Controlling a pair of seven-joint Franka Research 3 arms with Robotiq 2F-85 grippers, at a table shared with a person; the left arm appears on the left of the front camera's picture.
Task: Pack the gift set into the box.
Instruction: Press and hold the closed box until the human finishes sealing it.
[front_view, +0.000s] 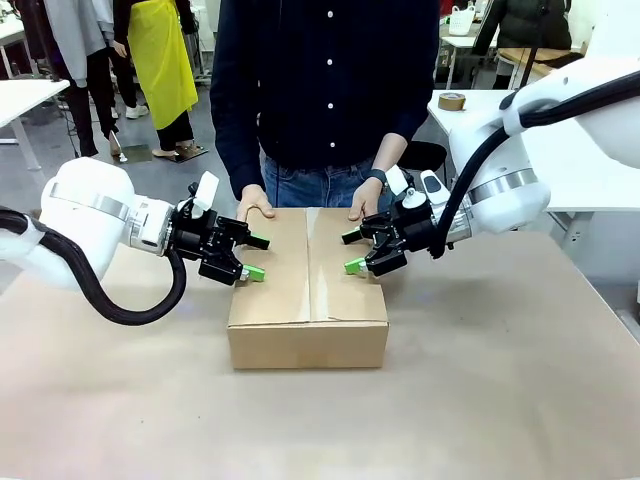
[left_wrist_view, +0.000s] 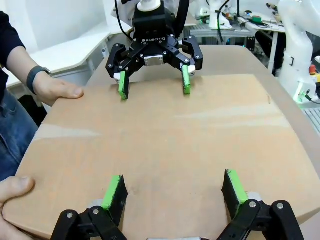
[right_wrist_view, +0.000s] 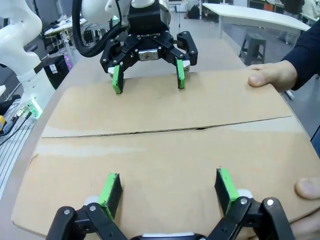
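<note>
The shut box hides its inside; the front view's top edge cuts off the person.

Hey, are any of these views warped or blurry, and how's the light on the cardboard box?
Front view: sharp, evenly lit, the box shows straight edges, with a soft shadow at its base. Left wrist view: wide-angle distortion bows the box's edges outward. Right wrist view: same bowing; no glare on the cardboard.

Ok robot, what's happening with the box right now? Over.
Left gripper open, over box's left side. Right gripper open, over its right side. Box flaps shut. Person's hands on far edge.
</note>
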